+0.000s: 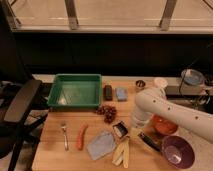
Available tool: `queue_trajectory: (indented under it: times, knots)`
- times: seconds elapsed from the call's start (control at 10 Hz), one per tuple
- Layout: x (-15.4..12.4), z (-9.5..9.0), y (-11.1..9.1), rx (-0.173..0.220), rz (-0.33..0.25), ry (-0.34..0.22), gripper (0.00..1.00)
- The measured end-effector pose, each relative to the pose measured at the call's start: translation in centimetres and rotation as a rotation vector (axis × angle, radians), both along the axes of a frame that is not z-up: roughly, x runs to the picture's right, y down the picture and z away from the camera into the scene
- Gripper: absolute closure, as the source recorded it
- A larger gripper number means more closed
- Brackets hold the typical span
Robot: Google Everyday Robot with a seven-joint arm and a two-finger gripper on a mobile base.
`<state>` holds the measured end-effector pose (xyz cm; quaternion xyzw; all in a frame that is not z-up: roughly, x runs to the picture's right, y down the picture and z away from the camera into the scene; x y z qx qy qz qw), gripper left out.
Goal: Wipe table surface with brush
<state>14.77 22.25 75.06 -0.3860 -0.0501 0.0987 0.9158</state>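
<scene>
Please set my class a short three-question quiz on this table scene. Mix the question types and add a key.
1. True or false: the gripper hangs over the green tray.
2. What lies just left of the carrot? A) fork B) purple bowl C) grapes
3. Fill in: the grey-blue ____ lies between the carrot and the bananas.
Key: 1 false, it is at the brush, near the middle of the table surface. 2 A. 3 cloth.
</scene>
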Motion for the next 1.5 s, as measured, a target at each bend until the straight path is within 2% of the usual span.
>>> queue_trajectory:
  times: [0.3, 0.4, 0.6, 0.8, 1.0, 1.2, 1.5]
  knots:
    - [0.0, 0.0, 0.0, 0.0, -0.003, 0.0, 1.0]
    - [-0.4, 0.3, 0.0, -0.001, -0.023, -0.006, 1.0]
    - [-2.4, 1.0, 0.0, 0.002, -0.067, -0.018, 1.0]
    - [-5.9, 2.4, -0.5, 0.006, -0.098, -0.039, 1.0]
    - [-6.8, 4.0, -0.8, -0.005, -0.104, -0.038, 1.0]
    - [-6.3, 5.6, -1.5, -0.009, -0.093, -0.011, 1.0]
    - [-3.8, 7.9, -2.9, 0.009, -0.07, 0.076, 1.0]
